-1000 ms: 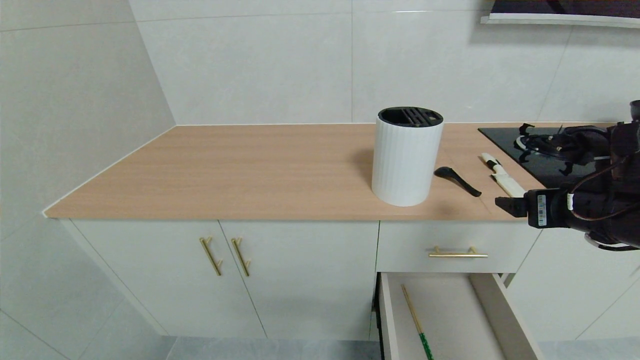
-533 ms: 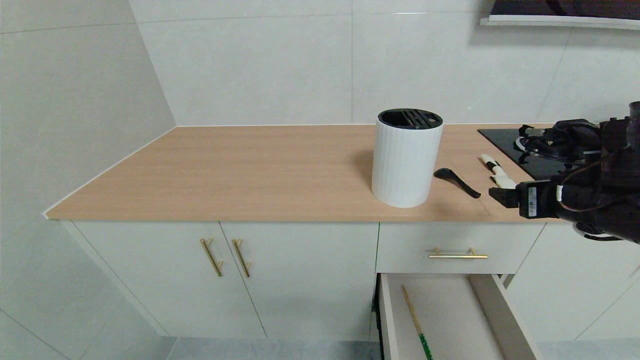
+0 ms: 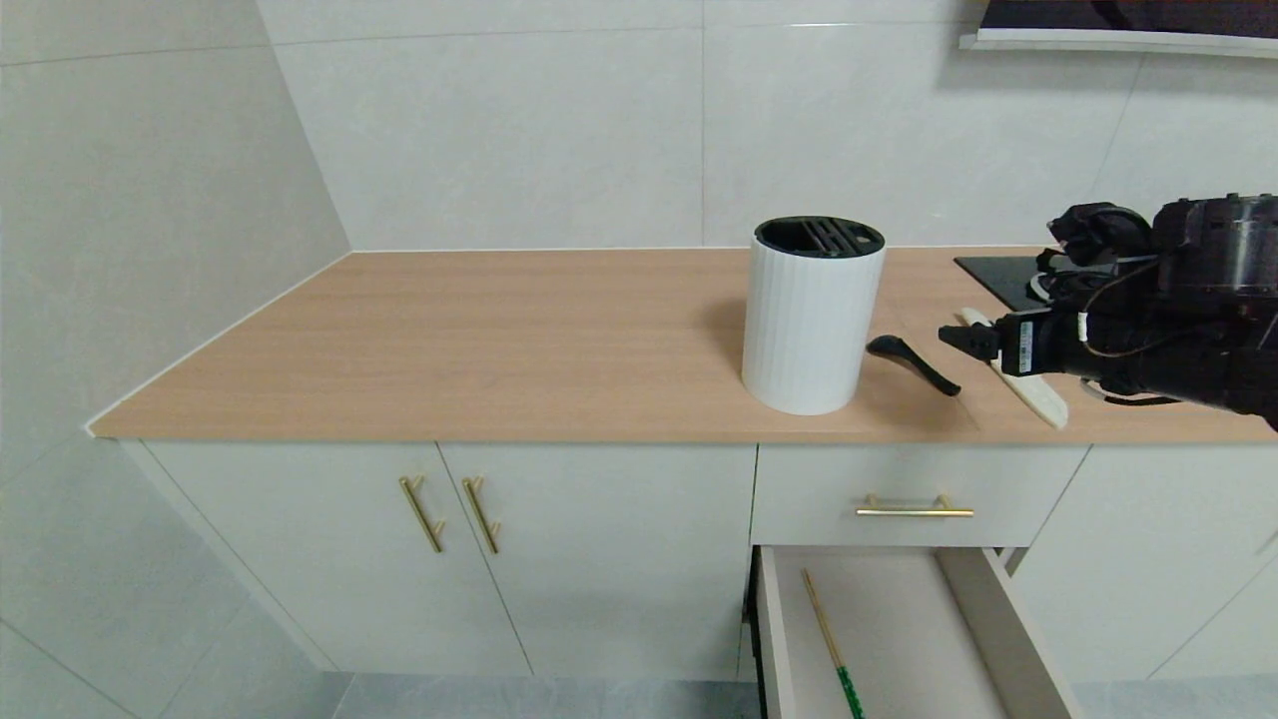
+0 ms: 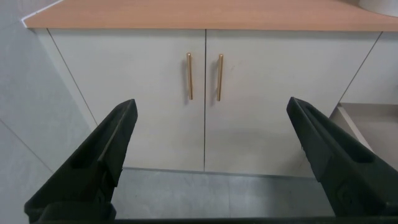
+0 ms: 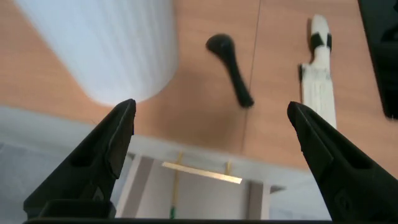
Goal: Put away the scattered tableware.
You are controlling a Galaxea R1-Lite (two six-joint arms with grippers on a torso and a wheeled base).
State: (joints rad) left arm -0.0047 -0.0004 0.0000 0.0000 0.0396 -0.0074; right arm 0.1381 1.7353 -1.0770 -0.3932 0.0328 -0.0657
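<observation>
A black spoon (image 3: pixel 911 361) lies on the wooden counter (image 3: pixel 519 340) just right of a white ribbed holder (image 3: pixel 811 322) with a black slotted top. A white knife (image 3: pixel 1033 391) lies further right, partly covered by my right arm. My right gripper (image 3: pixel 963 342) hovers open above the counter between spoon and knife. From the right wrist the spoon (image 5: pixel 231 68), the knife (image 5: pixel 318 74) and the holder (image 5: pixel 106 43) show beyond my right gripper (image 5: pixel 211 112). My left gripper (image 4: pixel 211 109) is open, low, facing the cabinet doors (image 4: pixel 205 93).
Under the counter the lower drawer (image 3: pixel 899 629) stands pulled out with a green-tipped chopstick (image 3: pixel 829 639) inside. Above it is a shut drawer with a gold handle (image 3: pixel 914 509). A black hob (image 3: pixel 1008 275) sits at the counter's right end. The counter's left half is bare.
My right gripper has moved from the counter's front edge left and back over the counter, now above the knife near the spoon. Spoon, knife and holder stayed put.
</observation>
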